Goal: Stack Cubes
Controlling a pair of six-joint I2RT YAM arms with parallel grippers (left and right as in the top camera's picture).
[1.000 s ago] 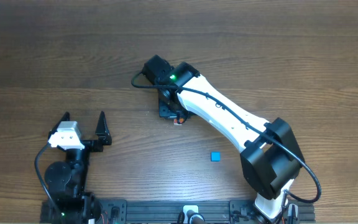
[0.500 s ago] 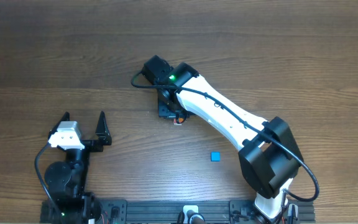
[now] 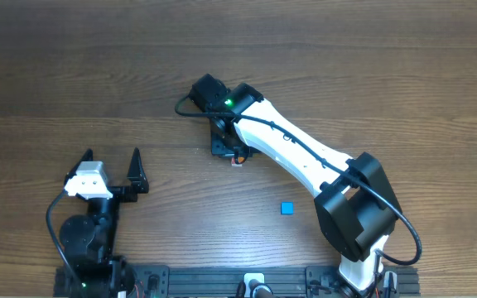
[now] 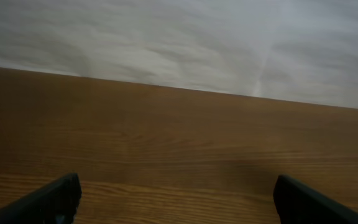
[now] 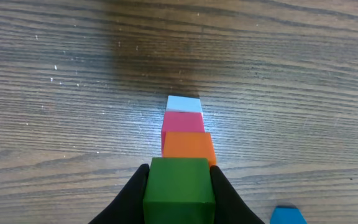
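Observation:
My right gripper (image 5: 179,186) is shut on a green cube (image 5: 179,186), one finger on each side of it. Directly beneath the green cube is a stack: an orange cube (image 5: 189,147), then a pink cube (image 5: 183,121), then a pale blue-white cube (image 5: 184,103) lowest. I cannot tell whether green rests on orange. In the top view the right gripper (image 3: 226,147) hangs over mid-table, a bit of the stack (image 3: 237,161) peeking out beneath it. A lone blue cube (image 3: 286,208) (image 5: 287,215) lies on the wood nearer the arm bases. My left gripper (image 3: 112,157) (image 4: 176,205) stands open and holds nothing at the near left.
The wooden table (image 3: 387,83) is bare around the stack. A pale wall (image 4: 179,43) rises beyond the table's far edge in the left wrist view. The right arm's white link (image 3: 296,153) slants across the middle of the table.
The right arm's elbow has drifted slightly to the left; its gripper stays over the stack with the green cube. The left arm has not moved.

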